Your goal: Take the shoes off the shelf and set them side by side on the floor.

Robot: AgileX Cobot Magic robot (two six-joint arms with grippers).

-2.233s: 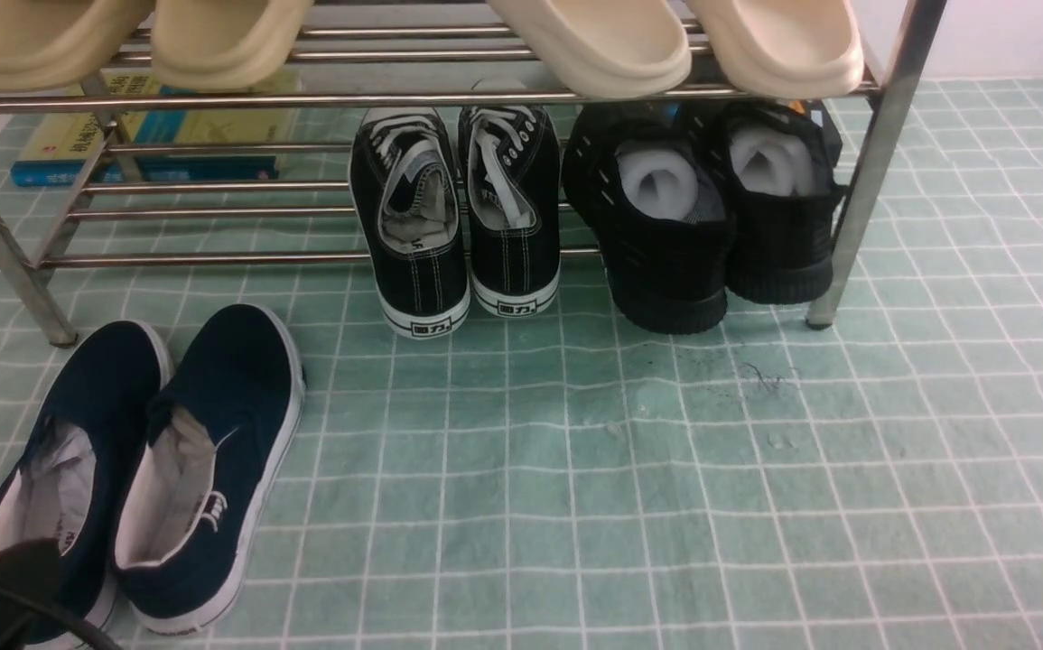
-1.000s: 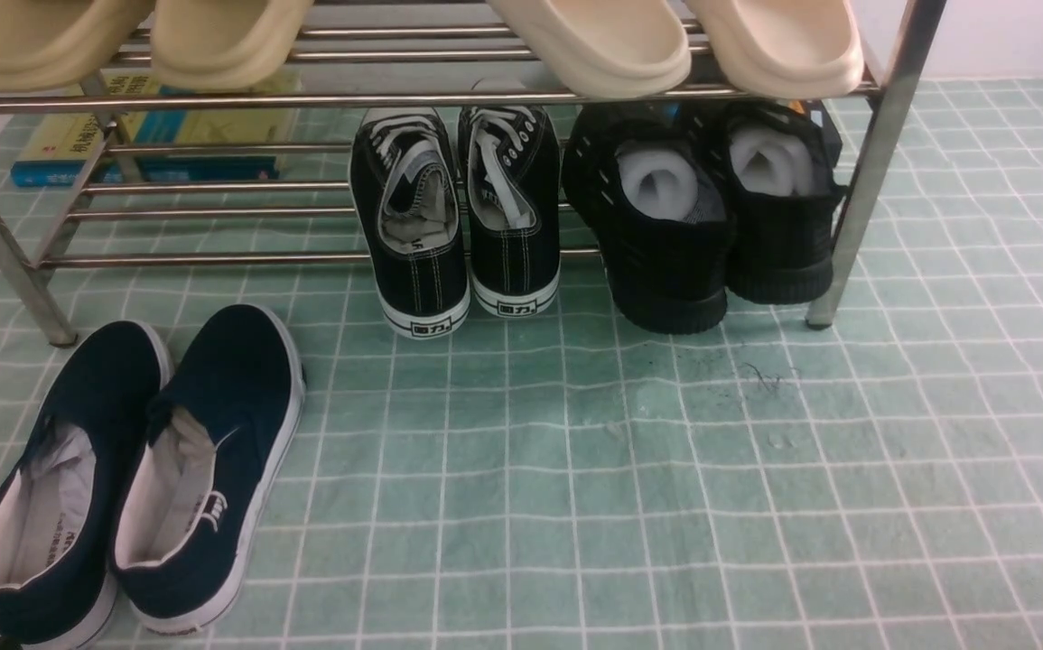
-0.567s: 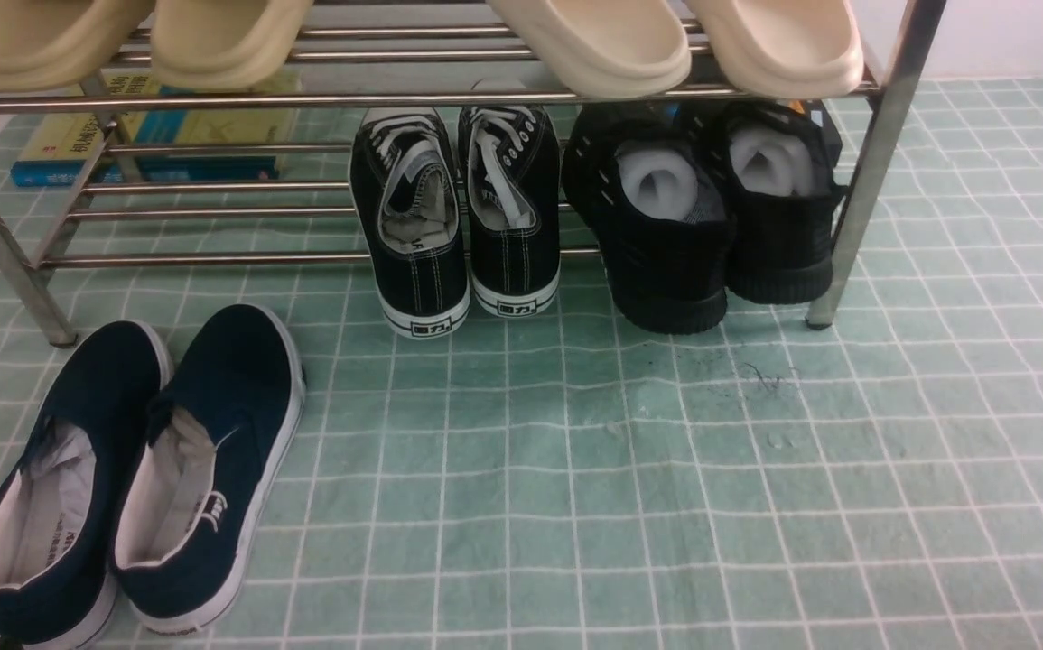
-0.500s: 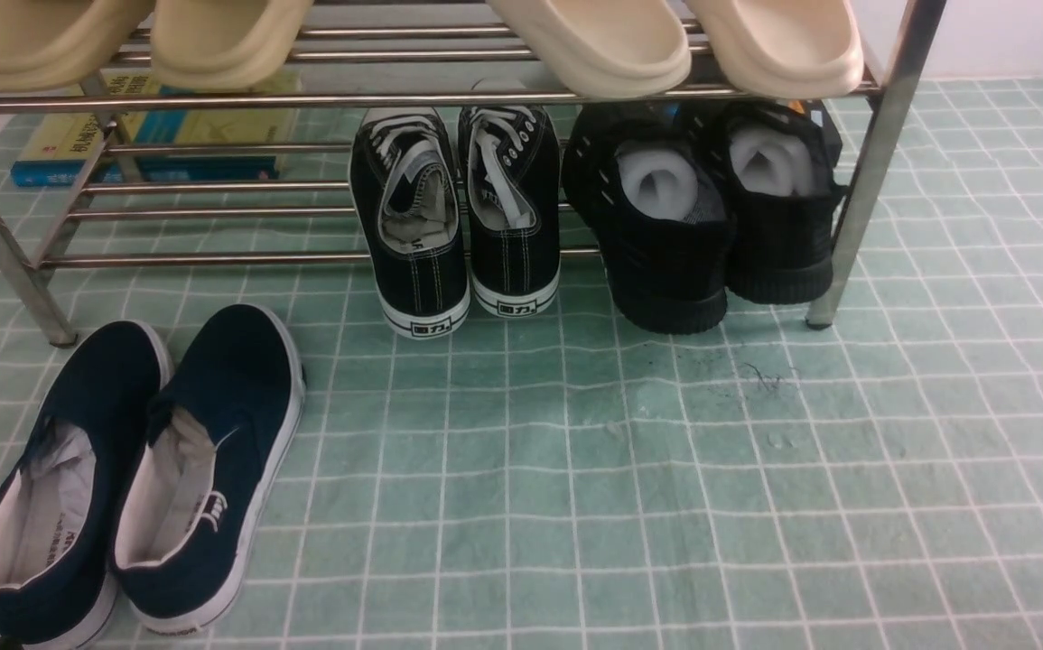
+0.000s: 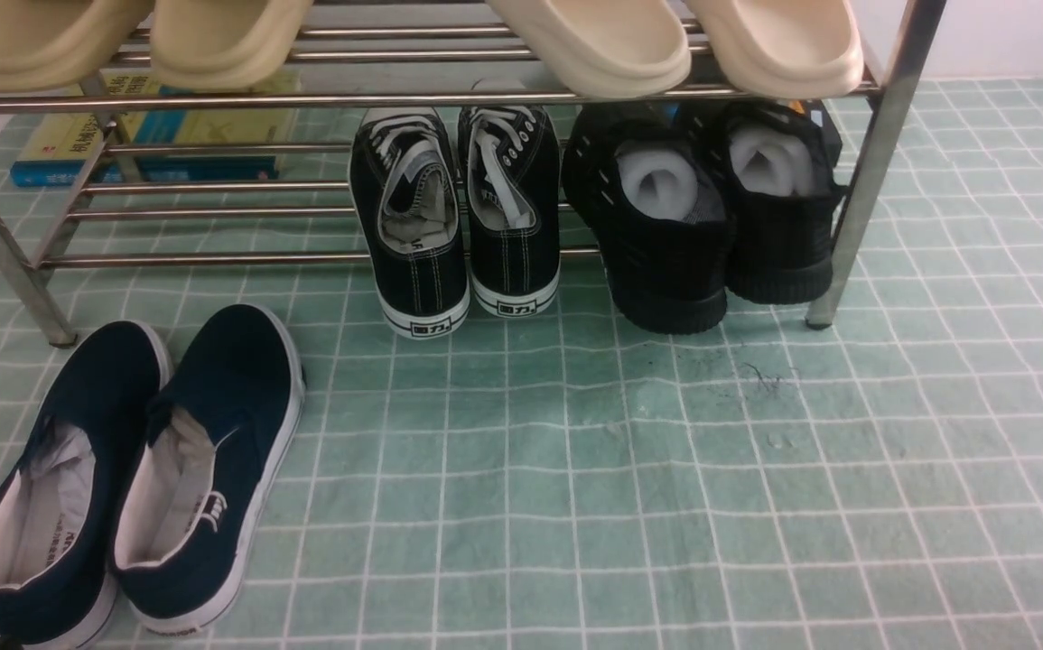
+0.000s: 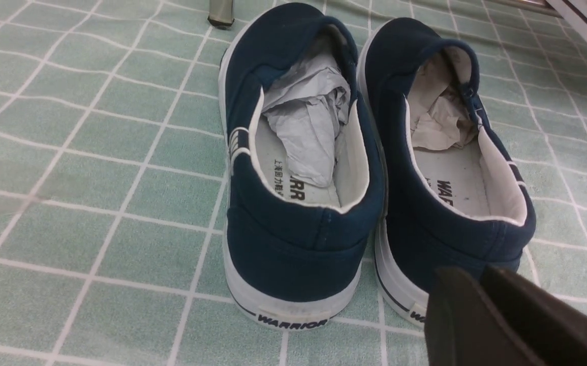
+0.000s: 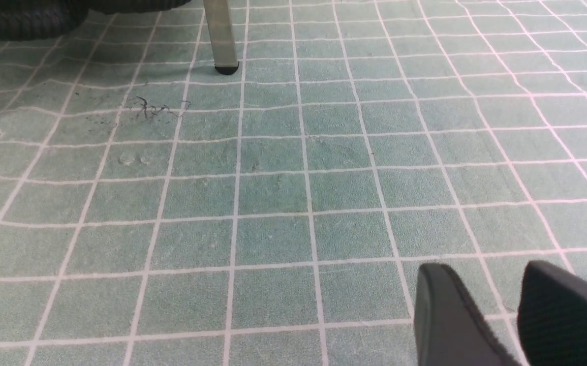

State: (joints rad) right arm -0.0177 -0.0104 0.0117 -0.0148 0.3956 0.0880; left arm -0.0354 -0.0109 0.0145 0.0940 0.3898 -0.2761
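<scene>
With the shoes already side by side on the floor at seven o'clock of the shelf, the left claw, pressed together, and right claw, slightly spread, needed only a clean retreat.

"WARRIOR" in dark caps on white heel strip of the left navy slip-on; "RR" shows on its insole, w/ small Chinese print beside, unreadable; "WA" on insole of right navy slip-on; black lace-up sneakers carry heel tags w/ Chinese chars, not legible; books behind shelf: cover print too blurred.
</scene>
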